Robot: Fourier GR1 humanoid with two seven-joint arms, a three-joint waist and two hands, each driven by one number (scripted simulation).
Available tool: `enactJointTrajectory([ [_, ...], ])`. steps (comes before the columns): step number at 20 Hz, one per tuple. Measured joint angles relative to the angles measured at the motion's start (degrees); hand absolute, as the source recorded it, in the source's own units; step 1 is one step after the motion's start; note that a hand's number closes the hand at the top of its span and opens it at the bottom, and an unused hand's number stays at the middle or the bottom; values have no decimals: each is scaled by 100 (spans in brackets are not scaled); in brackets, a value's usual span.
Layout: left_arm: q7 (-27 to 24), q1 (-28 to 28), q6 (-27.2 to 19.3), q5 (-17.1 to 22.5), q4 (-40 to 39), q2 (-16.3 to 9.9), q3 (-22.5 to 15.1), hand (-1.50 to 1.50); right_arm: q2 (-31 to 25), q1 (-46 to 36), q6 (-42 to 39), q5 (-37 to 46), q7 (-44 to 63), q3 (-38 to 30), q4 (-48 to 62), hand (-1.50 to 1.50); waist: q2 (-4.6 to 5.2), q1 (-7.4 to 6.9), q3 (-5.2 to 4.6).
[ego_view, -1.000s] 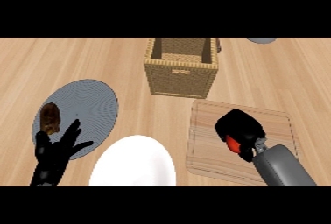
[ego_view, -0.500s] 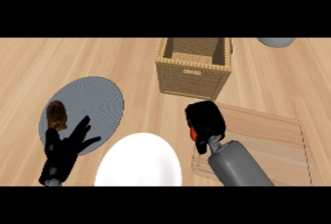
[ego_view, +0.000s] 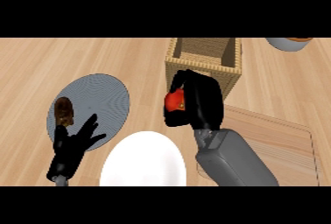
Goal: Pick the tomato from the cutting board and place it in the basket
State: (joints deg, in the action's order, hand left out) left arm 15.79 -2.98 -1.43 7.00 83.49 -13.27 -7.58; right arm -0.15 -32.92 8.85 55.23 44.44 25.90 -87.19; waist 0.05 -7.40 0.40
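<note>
My right hand (ego_view: 202, 103) is shut on the red tomato (ego_view: 174, 99), whose left side shows between the curled fingers. The hand is raised in front of the near wall of the woven basket (ego_view: 229, 68), which stands at the back centre. The wooden cutting board (ego_view: 278, 140) lies at the right, partly under my grey right forearm. My left hand (ego_view: 72, 146) rests open at the lower left, fingers spread, over the near edge of a grey plate.
A grey plate (ego_view: 97, 98) at the left carries a brown food item (ego_view: 64, 111). A white plate (ego_view: 145, 162) lies at the front centre between my arms. A grey bowl (ego_view: 291, 42) shows at the top right edge.
My right hand has risen off the cutting board with the tomato and moved left and toward the basket. The left hand has barely moved.
</note>
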Motion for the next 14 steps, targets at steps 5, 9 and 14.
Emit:
enactJointTrajectory([
  [5, 11, 59, 33, -6, -84, -70, 47, 0, 2, -1062, 858, 27, 1335, 242, -35, 150, -21, 22, -33],
  [9, 7, 38, -70, -80, -124, -78, 99, 0, -22, -1996, 964, 195, 1848, 254, 270, 150, -35, 106, -28],
  [14, -54, -21, -92, -92, -120, -106, 164, 0, -35, -3030, 982, 276, 2217, -70, 829, 150, -31, 199, -27],
])
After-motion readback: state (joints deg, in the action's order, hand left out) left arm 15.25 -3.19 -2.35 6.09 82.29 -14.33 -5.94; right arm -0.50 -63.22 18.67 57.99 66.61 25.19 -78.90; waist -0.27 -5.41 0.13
